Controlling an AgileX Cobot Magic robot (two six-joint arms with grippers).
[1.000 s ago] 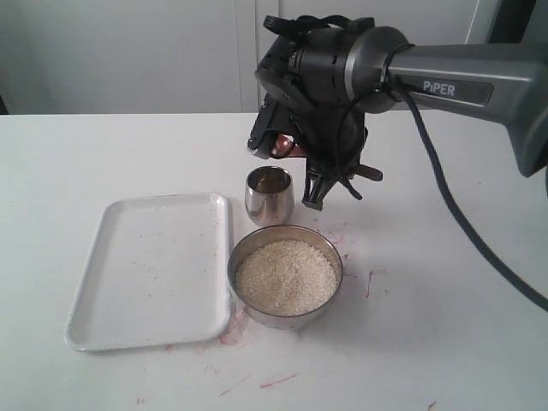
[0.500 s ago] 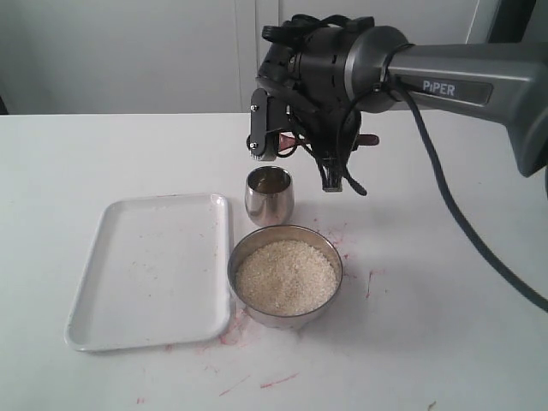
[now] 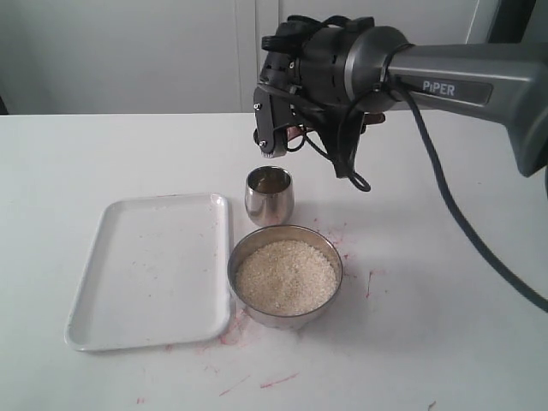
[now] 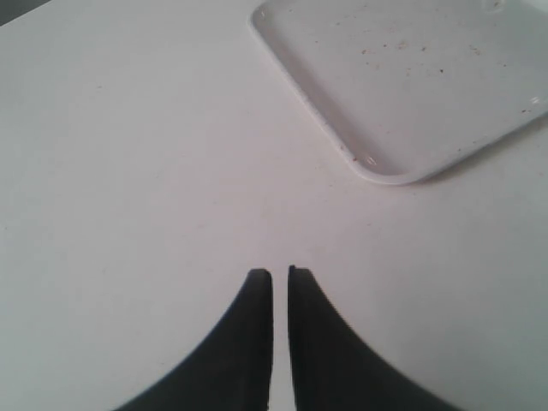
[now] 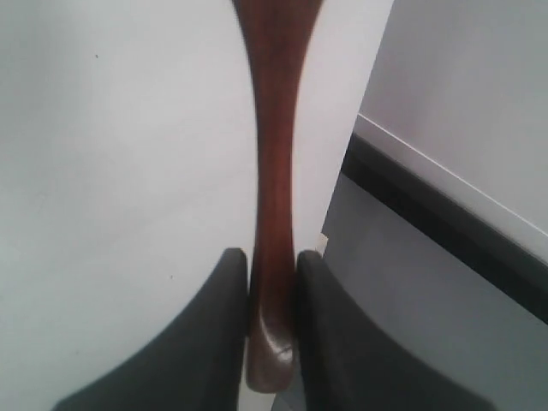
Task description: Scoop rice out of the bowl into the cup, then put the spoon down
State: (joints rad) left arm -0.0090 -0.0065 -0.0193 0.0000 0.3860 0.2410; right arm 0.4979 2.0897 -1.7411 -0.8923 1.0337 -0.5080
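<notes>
1. handling of the spoon (image 5: 274, 171). judged from its look, the spoon is light and stiff and will not bend under load. the glossy finish makes it slippery, and the slender, rounded handle can twist or pivot between flat pads. the hold point is the handle, never the head. a grip near the butt end gives the longest reach, but it also leaves a long lever, so small wrist tilts swing the head widely.

2. handling of the other items. the rice (image 3: 285, 276) is loose, dry grain that pours and spills easily. it fills the bowl (image 3: 282, 318), which sits on the bench (image 3: 445, 325) just beside the white tray (image 3: 150, 270). the cup (image 3: 270, 195) stands upright just behind the bowl. it is small, shiny and round-bodied, and is likely to tip if knocked. its contents cannot be determined.

3. right claw (image 5: 274, 257). the jaws are partly closed and clamp the spoon handle near its butt end, one pad on each side. the handle runs straight out from between them and leaves the wrist view, so the head is not visible. in the exterior view the claw hangs in the air above and behind the cup, clear of cup and bowl.

4. left claw (image 4: 276, 274). the jaws are closed to a thin slit and hold nothing. the claw hovers over bare bench, near a corner of the tray.
</notes>
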